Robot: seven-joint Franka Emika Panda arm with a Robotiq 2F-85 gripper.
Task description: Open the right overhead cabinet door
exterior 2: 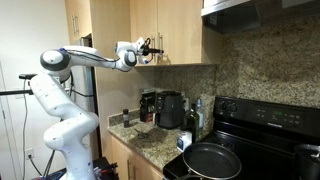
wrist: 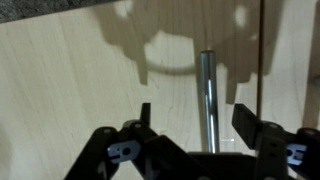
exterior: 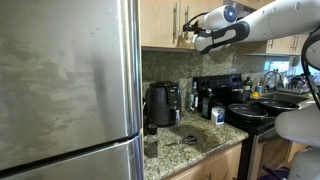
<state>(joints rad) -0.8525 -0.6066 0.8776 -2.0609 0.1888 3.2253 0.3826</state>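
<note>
The right overhead cabinet door (wrist: 80, 90) fills the wrist view as a light-tan wood face. Its slim metal bar handle (wrist: 208, 95) runs vertically close to the seam with the neighbouring door. My gripper (wrist: 193, 107) is open, with one black finger (wrist: 146, 115) on each side of the handle. A gap shows between the bar and each finger. In both exterior views the arm reaches up to the cabinets, with the gripper (exterior 2: 152, 48) (exterior: 188, 32) at the handles near the lower part of the door (exterior 2: 180, 30).
Below the cabinets, a black air fryer (exterior 2: 170, 108) and other small appliances stand on the granite counter (exterior 2: 150, 145). A black stove (exterior 2: 265, 130) carries a pan (exterior 2: 212, 160) under the steel range hood (exterior 2: 260, 8). A steel fridge (exterior: 70, 80) is nearby.
</note>
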